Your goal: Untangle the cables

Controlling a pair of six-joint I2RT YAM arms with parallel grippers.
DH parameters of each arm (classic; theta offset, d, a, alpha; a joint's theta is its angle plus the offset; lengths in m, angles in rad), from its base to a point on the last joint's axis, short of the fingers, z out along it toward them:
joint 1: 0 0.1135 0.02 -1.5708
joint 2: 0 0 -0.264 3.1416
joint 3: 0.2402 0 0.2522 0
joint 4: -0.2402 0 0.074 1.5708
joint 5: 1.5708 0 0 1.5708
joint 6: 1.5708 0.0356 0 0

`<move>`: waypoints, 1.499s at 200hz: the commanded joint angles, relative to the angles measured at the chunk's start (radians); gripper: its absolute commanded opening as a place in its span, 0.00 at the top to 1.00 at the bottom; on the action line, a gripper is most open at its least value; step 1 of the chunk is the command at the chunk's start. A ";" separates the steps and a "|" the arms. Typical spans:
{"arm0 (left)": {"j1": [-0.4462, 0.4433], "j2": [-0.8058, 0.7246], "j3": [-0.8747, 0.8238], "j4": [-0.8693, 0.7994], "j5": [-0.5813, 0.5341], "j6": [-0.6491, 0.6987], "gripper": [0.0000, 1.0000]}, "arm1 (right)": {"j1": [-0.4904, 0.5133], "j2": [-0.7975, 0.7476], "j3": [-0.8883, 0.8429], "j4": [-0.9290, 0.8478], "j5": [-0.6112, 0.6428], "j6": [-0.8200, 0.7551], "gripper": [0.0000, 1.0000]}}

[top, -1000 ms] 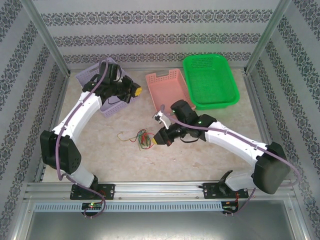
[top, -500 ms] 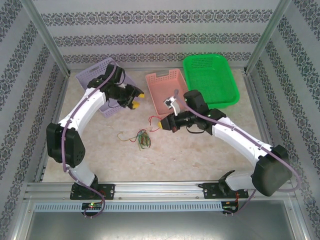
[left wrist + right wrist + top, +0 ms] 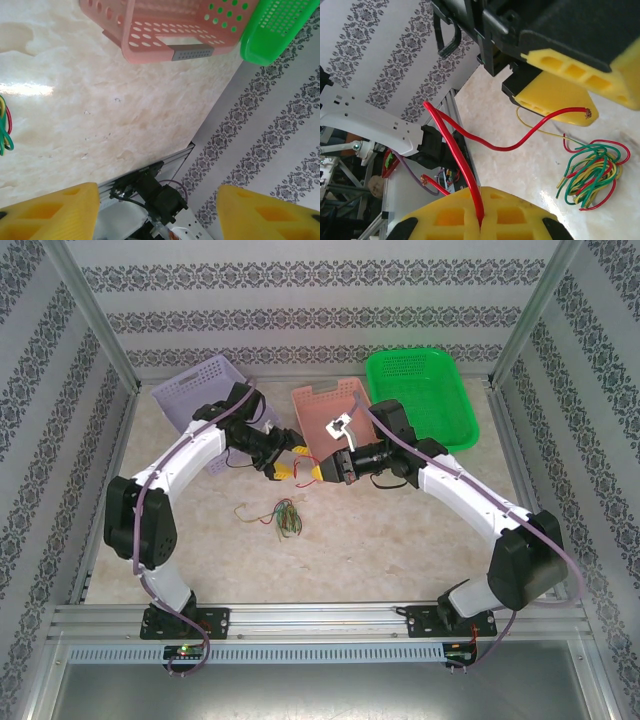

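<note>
Red wire (image 3: 478,207) is clamped in your right pincer (image 3: 480,221). Its free end sits beside your left pincer (image 3: 157,212), whose jaws stand apart, holding nothing. The other cables (image 3: 284,517) lie bundled on the worktop (image 3: 400,535), just below both pincers.

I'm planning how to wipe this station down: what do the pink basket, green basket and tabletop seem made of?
Pink basket: moulded plastic by the look, fairly matte, with oval holes through its wall. Green basket: likely plastic too, perhaps a little glossier, with fine perforated mesh. Tabletop: smooth, slightly shiny beige marbling with a glare patch; stone or printed laminate, I cannot tell.
</note>
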 commanded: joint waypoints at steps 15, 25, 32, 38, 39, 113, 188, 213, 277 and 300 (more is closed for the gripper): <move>-0.012 0.008 -0.020 0.043 0.043 0.007 0.53 | -0.013 0.010 0.022 0.025 -0.040 0.009 1.00; -0.011 0.006 -0.024 0.045 0.043 0.003 0.59 | -0.017 0.008 0.020 0.026 -0.040 0.008 1.00; -0.012 0.004 -0.030 0.048 0.044 -0.003 0.61 | -0.020 0.008 0.018 0.029 -0.041 0.009 1.00; -0.011 0.004 -0.034 0.053 0.043 -0.009 0.64 | -0.022 0.008 0.016 0.030 -0.041 0.009 1.00; -0.011 0.004 -0.036 0.054 0.043 -0.009 0.65 | -0.023 0.008 0.016 0.030 -0.041 0.009 1.00; -0.009 -0.010 -0.030 0.096 0.025 -0.072 1.00 | -0.030 0.010 0.007 0.007 -0.044 -0.012 1.00; 0.007 -0.033 -0.028 0.108 0.044 -0.065 0.57 | -0.033 0.011 -0.002 -0.007 -0.075 -0.005 1.00; 0.007 -0.034 -0.024 0.087 0.088 -0.018 0.51 | -0.039 0.025 0.010 -0.016 -0.100 -0.006 1.00; 0.007 -0.040 -0.052 0.065 0.191 0.018 0.59 | -0.069 0.060 0.022 -0.004 -0.159 -0.027 1.00; 0.005 -0.042 -0.059 0.057 0.204 0.026 0.63 | -0.075 0.074 0.033 -0.001 -0.179 -0.036 1.00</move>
